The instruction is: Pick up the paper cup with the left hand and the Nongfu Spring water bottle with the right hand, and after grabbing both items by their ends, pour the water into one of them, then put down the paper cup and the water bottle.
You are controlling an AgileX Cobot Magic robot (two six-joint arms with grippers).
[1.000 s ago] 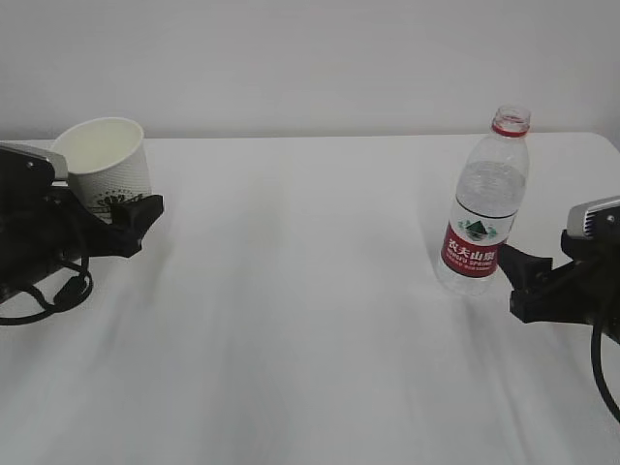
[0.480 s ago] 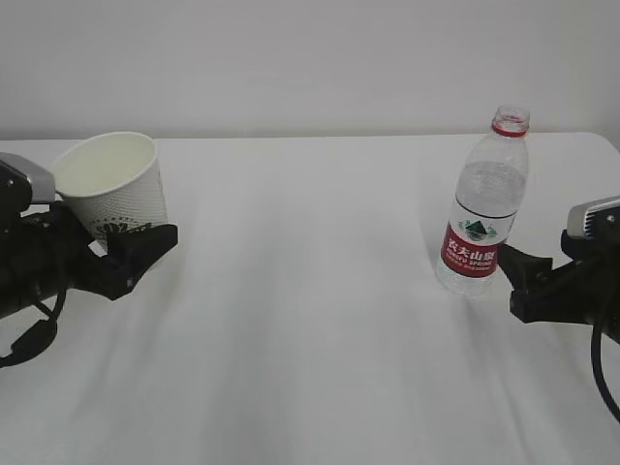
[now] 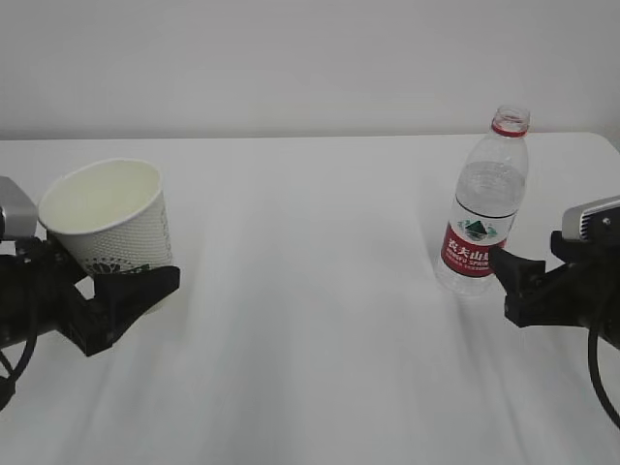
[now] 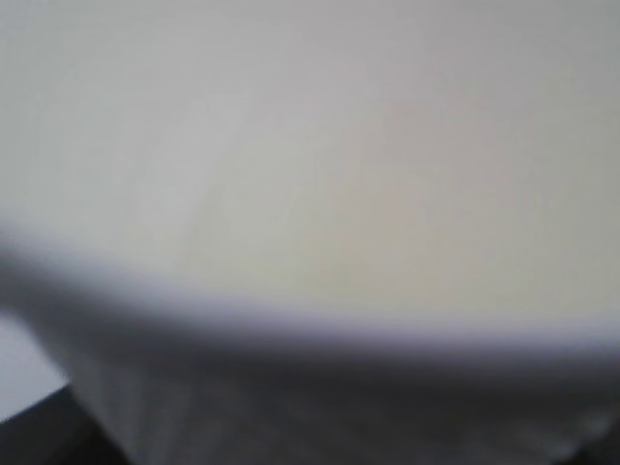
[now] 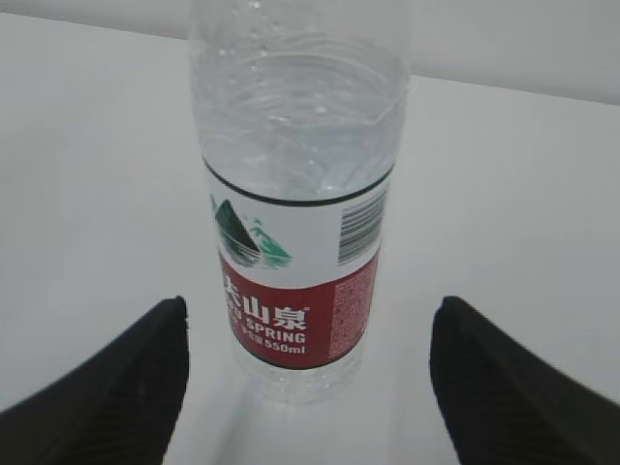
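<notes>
Right tool (image 5: 308, 387) faces bottle (image 5: 295, 184) label ("SPRING 550ml").

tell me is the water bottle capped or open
Open. The Nongfu Spring water bottle stands upright with only its red neck ring and a bare mouth showing; no cap sits on top.

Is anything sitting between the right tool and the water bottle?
Nothing visible. The right tool stands open with the bottle straight ahead, only bare white table between them, and its fingers are not yet touching it.
</notes>
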